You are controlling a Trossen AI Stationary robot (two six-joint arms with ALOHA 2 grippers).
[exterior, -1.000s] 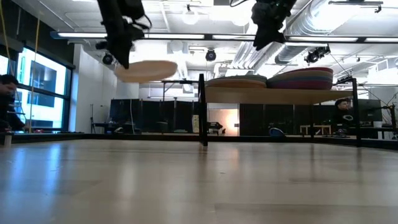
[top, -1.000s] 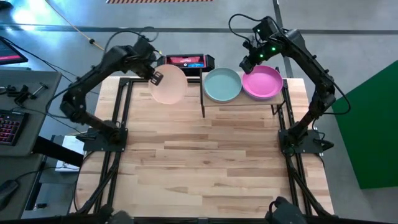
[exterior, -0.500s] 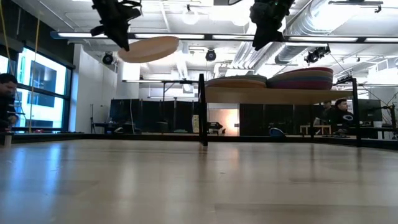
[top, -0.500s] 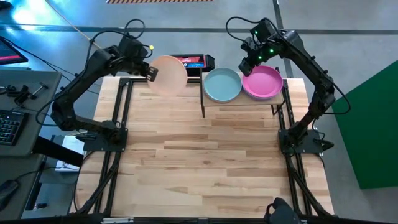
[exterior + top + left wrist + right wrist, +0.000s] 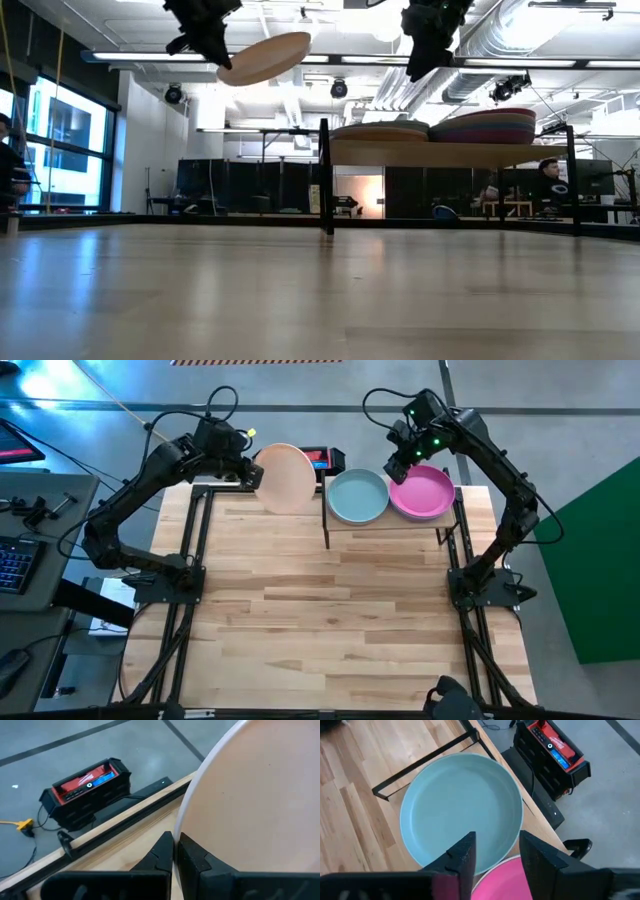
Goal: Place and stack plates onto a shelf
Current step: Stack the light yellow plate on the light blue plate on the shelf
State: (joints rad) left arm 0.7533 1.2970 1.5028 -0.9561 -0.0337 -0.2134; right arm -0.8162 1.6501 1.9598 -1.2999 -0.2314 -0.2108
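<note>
2 stacks already sit on the shelf (image 5: 440, 523), topped by the teal plate (image 5: 358, 496) and the magenta plate (image 5: 421, 492). We judge 1 plate left: the pale pink plate (image 5: 287, 477), pinched at its rim by the left gripper (image 5: 249, 471), tilted above the table's far edge, beside the shelf (not over it). Right gripper (image 5: 403, 458) hangs over the stacks, jaws apart, empty.

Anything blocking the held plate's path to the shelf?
Nothing visible. The left gripper holds the pale pink plate above shelf height; only air separates it from the teal-topped stack. The right gripper hovers over the stacks.
</note>
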